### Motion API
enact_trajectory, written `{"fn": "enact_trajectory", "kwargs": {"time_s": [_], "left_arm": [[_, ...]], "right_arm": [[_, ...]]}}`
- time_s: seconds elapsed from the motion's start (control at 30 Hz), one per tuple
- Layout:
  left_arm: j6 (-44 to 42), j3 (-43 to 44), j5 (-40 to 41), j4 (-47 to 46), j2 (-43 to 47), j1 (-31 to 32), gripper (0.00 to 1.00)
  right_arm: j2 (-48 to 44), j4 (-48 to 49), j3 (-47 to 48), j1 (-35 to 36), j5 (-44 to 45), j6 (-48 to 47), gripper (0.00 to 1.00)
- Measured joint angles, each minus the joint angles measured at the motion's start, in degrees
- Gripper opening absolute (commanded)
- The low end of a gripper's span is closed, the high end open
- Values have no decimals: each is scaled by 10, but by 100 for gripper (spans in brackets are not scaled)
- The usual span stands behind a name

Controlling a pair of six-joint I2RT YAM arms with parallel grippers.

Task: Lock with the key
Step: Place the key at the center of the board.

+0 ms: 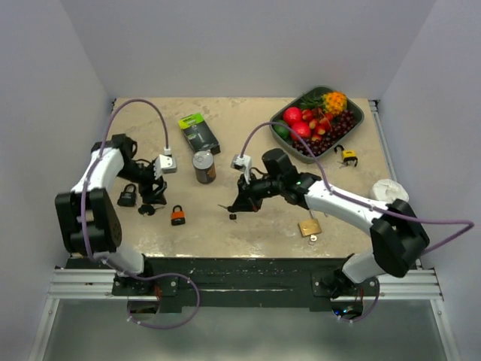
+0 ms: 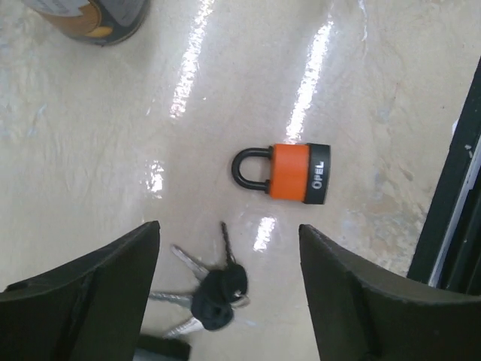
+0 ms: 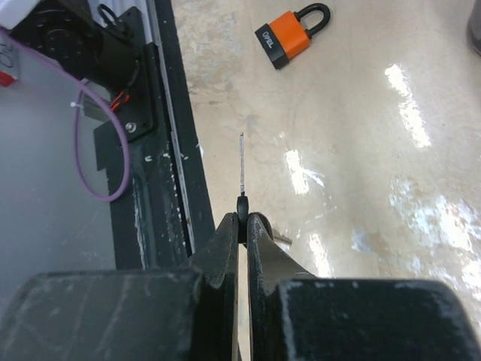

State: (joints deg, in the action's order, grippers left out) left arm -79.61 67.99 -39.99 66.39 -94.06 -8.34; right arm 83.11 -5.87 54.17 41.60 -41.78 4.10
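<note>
My right gripper (image 3: 244,218): pinched shut on the head of a single key (image 3: 242,169), with the thin blade sticking straight out ahead of my fingertips.
My left gripper (image 2: 228,229): spread wide and holding nothing, hanging over a bunch of keys (image 2: 214,289) that lies between its fingers.
Orange padlock (image 3: 291,35): flat on the table, ahead of my key tip and off to the right of the blade's line, well apart from it. Its black end is turned back toward me and its shackle points away.
Padlock from my left side: just ahead of the open left fingers, beyond the bunch and not touching it.
Keyhole: I cannot see it from either wrist. I judge it sits in the black end.
Risk, sliding: the padlock lies loose and nothing holds it. If I push the key at it, I expect it to skid away rather than take the blade.
Risk, twisting: I hold only the small head. If the tip strikes beside the slot, the key could swivel in my pinch or slip out.
Risk, angle: my blade does not point at the black end, so going straight ahead would miss it.
Risk, wrong target: other padlocks lie on this table. I must stay on the orange one.
</note>
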Motion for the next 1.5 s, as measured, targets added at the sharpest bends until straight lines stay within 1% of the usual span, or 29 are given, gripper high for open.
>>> {"fn": "enact_trajectory", "kwargs": {"time_s": [0.07,0.13,0.27,0.37,0.57,0.7,0.83,1.03,1.27,1.37,1.5], "left_arm": [[10,-46,-13,-12,75,-16,93],[20,-110,-19,-36,150,-18,97],[57,-236,-15,-92,276,-9,94],[87,-306,1,-147,333,19,92],[144,-360,34,-247,342,81,89],[170,-388,55,-310,343,94,88],[183,-404,75,-349,343,96,87],[205,-415,93,-390,339,96,85],[208,-416,108,-411,329,96,81],[217,-416,113,-419,325,96,78],[227,-416,118,-427,308,96,77]], "right_arm": [[35,8,21,24,28,8,0],[69,14,45,42,50,16,0],[131,30,89,66,81,35,0],[177,44,116,84,108,45,0],[241,60,150,112,155,63,0],[268,73,162,119,172,73,0],[292,82,179,119,183,80,0],[327,92,211,119,189,89,0],[358,94,243,120,200,92,0],[366,93,252,121,209,95,0],[367,93,255,123,225,98,7]]}}
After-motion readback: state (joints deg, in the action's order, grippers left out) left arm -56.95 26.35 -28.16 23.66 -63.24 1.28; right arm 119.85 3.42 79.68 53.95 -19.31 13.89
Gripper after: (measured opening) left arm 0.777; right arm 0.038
